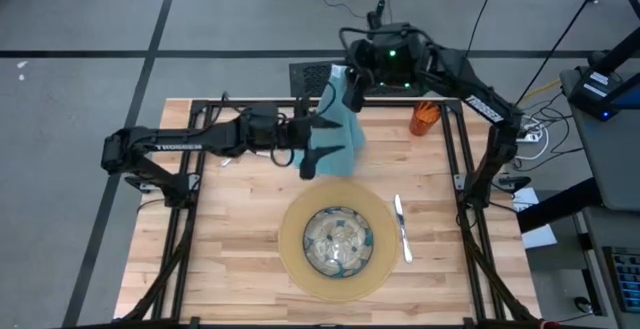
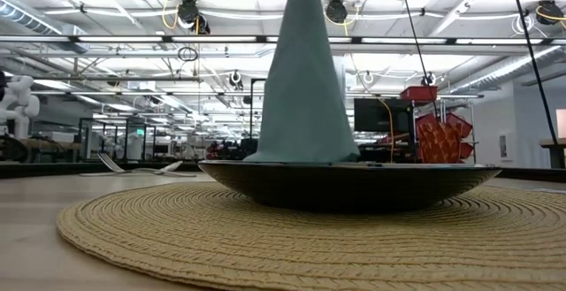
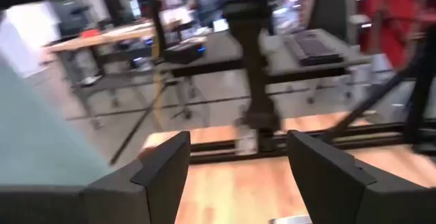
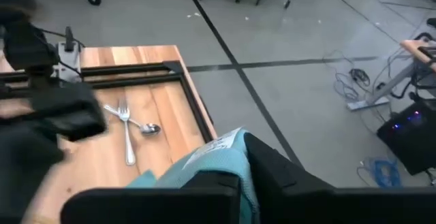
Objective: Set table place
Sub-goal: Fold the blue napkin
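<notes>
1. Nearest on table: round tan mat w/ patterned glass bowl centred; knife just right of mat.
2. Mid-table: left gripper, fingers apart, empty, beside hanging teal napkin.
3. Far edge: right gripper clamped on napkin top, lifted; orange cup at right; fork + spoon far left.

Wood, weave, cloth, glass and metal

The counter is pale matt wood; the mat rough woven fibre; the napkin soft teal cloth; the bowl patterned glass; the knife shiny metal.
</notes>
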Motion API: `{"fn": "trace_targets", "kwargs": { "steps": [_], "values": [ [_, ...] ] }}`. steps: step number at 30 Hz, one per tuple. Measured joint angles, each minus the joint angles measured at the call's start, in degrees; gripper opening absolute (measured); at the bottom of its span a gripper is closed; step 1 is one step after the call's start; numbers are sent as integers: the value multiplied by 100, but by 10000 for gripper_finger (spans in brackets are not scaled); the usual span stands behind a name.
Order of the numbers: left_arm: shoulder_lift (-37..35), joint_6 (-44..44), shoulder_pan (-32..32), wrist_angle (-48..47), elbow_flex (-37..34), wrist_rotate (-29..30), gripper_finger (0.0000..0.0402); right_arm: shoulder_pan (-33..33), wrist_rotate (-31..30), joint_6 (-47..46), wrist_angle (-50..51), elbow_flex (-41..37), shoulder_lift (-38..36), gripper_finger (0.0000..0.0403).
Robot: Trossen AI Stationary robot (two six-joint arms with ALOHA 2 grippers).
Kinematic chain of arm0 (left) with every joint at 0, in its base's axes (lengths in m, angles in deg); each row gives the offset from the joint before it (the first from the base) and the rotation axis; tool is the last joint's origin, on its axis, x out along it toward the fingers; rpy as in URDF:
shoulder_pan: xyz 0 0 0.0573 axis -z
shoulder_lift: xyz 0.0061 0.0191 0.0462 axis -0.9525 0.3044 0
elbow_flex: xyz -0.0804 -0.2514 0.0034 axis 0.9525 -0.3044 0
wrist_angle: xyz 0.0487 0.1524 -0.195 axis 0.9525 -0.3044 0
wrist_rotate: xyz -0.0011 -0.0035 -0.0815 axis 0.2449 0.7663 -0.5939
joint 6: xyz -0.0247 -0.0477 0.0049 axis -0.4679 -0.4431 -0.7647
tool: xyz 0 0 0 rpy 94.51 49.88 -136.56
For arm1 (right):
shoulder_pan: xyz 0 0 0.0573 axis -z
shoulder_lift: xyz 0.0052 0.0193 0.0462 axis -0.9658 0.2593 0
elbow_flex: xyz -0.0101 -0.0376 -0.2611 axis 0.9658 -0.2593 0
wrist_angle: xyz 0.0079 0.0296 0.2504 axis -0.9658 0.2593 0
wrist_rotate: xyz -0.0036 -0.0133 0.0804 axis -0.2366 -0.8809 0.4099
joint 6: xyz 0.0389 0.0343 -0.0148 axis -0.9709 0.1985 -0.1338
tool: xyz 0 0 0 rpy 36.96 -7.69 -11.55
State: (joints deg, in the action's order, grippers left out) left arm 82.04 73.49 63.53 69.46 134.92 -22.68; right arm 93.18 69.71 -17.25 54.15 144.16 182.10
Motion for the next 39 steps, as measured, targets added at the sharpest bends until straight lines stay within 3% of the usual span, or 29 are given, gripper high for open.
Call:
{"fn": "trace_targets", "kwargs": {
  "steps": [6, 12, 15, 22, 30, 39],
  "values": [
    [368, -192, -283, 580, -7, -26, 228, -274, -161, 64, -390, 0, 252, 0],
    [426, 155, -326, 1350, -7, 1551, 228, -333, -214, 81, -380, -10, 480, 0],
    [421, 166, -337, 1243, -4, 2406, 228, -349, -395, 133, -445, -9, 512, 0],
    [421, 170, -348, 470, -4, 2634, 228, -360, -773, 321, -430, -9, 496, 0],
    [340, 533, -226, 149, -4, 3464, 228, -216, -1955, 662, 696, -5, 360, 0],
    [341, 787, -264, -44, -4, 3510, 228, -154, -1837, 347, 2667, 2, 254, 0]
  ]
}}
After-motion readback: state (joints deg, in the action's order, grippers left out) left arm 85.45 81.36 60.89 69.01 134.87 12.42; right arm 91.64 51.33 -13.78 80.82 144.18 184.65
